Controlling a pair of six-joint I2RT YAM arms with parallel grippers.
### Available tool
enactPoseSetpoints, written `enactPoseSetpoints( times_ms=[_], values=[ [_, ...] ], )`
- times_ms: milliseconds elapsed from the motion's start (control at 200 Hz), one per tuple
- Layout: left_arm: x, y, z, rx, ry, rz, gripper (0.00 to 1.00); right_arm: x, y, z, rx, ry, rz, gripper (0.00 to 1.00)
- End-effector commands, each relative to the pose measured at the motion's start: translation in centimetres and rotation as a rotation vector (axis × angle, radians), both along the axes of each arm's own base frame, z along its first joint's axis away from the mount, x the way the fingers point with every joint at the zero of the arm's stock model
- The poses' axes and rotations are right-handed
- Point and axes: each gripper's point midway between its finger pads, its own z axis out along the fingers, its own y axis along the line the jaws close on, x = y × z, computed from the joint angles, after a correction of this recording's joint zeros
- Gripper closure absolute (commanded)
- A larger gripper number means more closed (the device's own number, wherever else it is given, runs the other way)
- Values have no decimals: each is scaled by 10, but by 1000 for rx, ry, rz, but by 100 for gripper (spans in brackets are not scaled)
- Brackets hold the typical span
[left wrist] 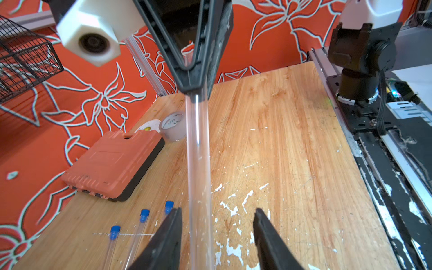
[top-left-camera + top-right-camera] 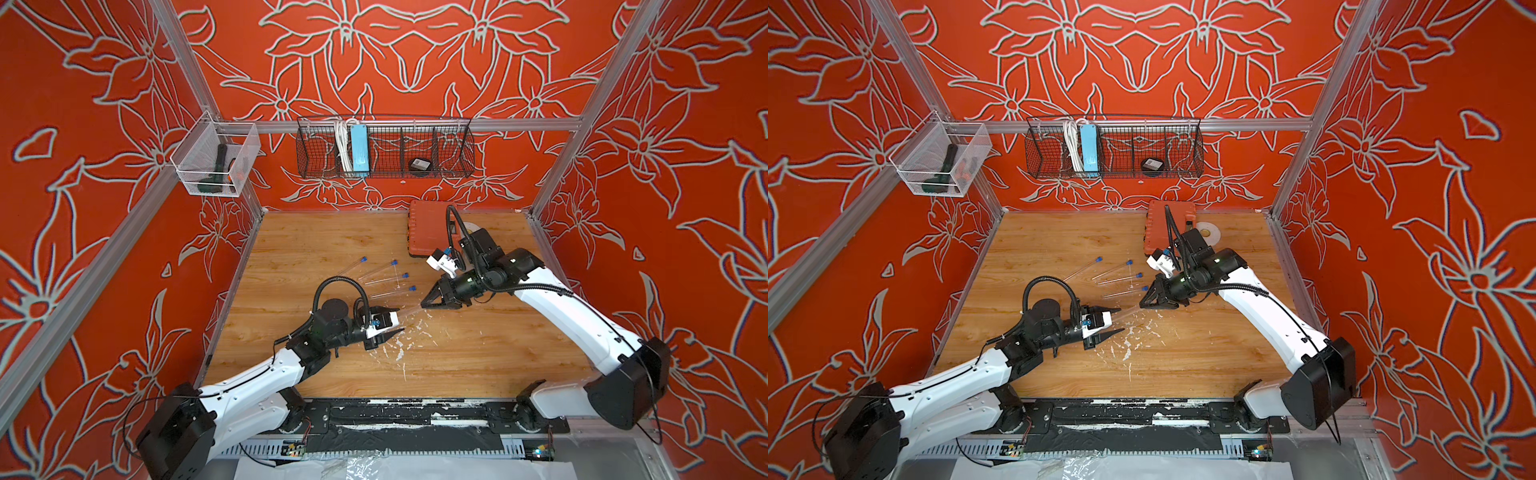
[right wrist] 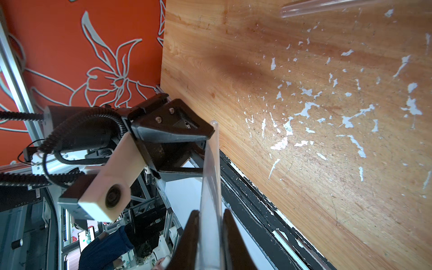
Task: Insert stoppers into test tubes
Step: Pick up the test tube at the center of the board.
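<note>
In both top views, a clear test tube (image 2: 411,311) is gripped at one end by the clamped right gripper (image 2: 424,305) over the table (image 2: 332,249). Its other end is flanked by the spread left gripper (image 2: 400,320). Four stoppered tubes (image 2: 380,270) are laid just beyond, farther back.

In the left wrist view, the test tube (image 1: 198,152) is seen between parted jaws, with blue stoppers (image 1: 145,212) beside it.

In the right wrist view, the test tube (image 3: 210,175) is pinched tight.

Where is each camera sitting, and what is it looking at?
Both top views: high up front, looking down at the table; left arm, right arm, left gripper and right gripper show.
Left wrist: on the left arm, facing the right gripper past its own open fingers.
Right wrist: on the right arm, facing the left gripper past its own shut fingers.
Shared: both wrist views show the right gripper's test tube.
</note>
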Motion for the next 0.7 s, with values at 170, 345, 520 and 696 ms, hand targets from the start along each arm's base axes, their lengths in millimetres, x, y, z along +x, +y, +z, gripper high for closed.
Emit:
enactPoseSetpoints(
  times_ms=[170, 345, 520, 696],
  values=[
    [11, -3, 5, -17, 18, 38, 57, -3, 12, 6, 29, 22, 41, 88],
    [13, -5, 8, -24, 20, 42, 62, 4, 14, 1, 2, 0, 20, 88],
    [15, -7, 8, -30, 32, 44, 67, 7, 22, 1, 14, -4, 18, 88],
    [15, -8, 10, -35, 31, 42, 75, 9, 24, -2, 6, -7, 13, 88]
  ],
)
